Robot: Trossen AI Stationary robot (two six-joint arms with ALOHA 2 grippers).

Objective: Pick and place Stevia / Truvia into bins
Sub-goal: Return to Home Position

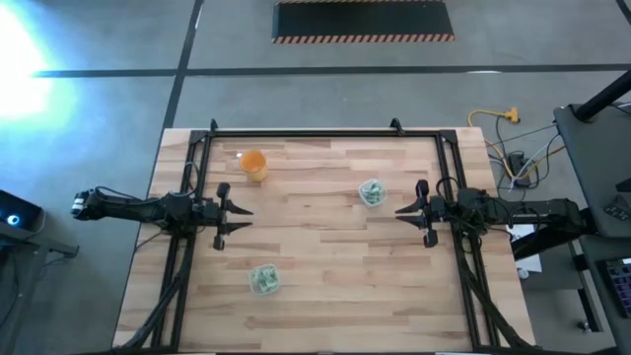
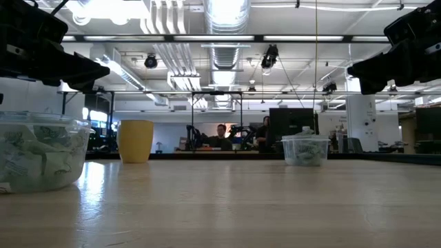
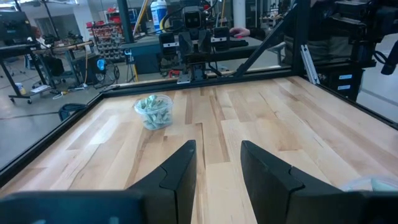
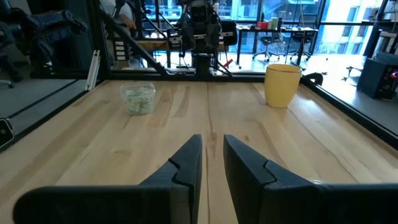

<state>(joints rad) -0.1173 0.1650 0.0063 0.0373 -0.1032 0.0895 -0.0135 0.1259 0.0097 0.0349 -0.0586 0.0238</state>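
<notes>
The pale green and white sachets all lie inside the two clear cups; none shows loose on the table. One cup (image 1: 372,192) stands on its base right of centre, just far of my right gripper (image 1: 399,210), and shows in the left wrist view (image 3: 153,111). The other cup (image 1: 263,280) stands near the table's near edge, and shows in the right wrist view (image 4: 138,98) and the low view (image 2: 41,151). My left gripper (image 1: 242,213) hovers left of centre, open (image 3: 217,168), holding nothing. My right gripper (image 4: 212,158) is open by a narrow gap and holds nothing.
An orange cup (image 1: 253,165) stands toward the far left of the table, also seen in the right wrist view (image 4: 282,84). A black frame (image 1: 325,134) runs along the table's far and side edges. Bare wood (image 1: 325,237) lies between the two grippers. People sit beyond the table (image 2: 220,136).
</notes>
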